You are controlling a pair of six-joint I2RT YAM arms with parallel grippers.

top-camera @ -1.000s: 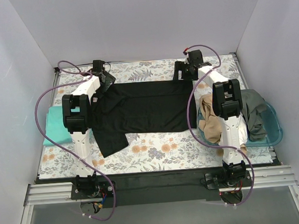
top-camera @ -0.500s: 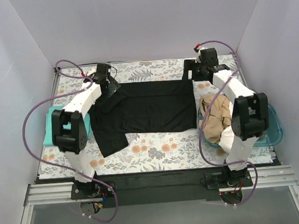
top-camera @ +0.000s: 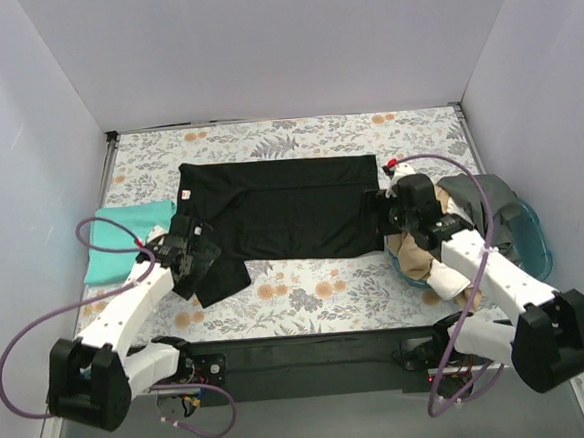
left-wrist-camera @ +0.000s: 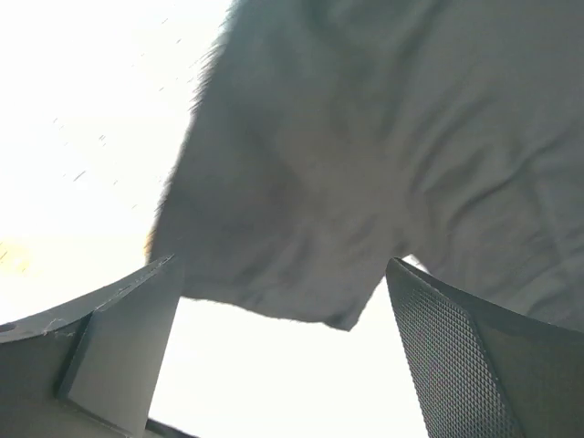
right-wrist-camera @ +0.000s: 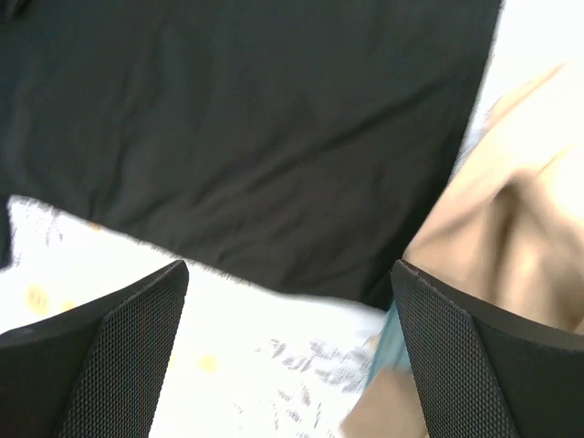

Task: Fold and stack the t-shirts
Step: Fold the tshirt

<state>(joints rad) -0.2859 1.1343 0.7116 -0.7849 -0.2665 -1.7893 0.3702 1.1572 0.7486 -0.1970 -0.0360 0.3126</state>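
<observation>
A black t-shirt (top-camera: 281, 210) lies spread flat on the floral table, its red-white neck label (top-camera: 185, 193) at the far left. My left gripper (top-camera: 197, 258) is open and empty just above the shirt's near-left sleeve. In the left wrist view the sleeve edge (left-wrist-camera: 365, 164) lies just ahead of my left gripper (left-wrist-camera: 283, 365). My right gripper (top-camera: 385, 210) is open and empty at the shirt's near-right corner, which shows in the right wrist view (right-wrist-camera: 255, 137) ahead of my right gripper (right-wrist-camera: 287, 351). A folded teal t-shirt (top-camera: 118, 239) lies at the left.
A translucent teal basket (top-camera: 532, 242) stands at the right. It holds a tan shirt (top-camera: 413, 256), a grey one (top-camera: 476, 194) and a white one (top-camera: 442, 281). The tan shirt (right-wrist-camera: 511, 210) lies right next to my right finger. White walls enclose the table.
Both arms have drawn back from the shirt's far corners to its near side and risen a little. The shirt now lies flat and free, its far edge where it was.
</observation>
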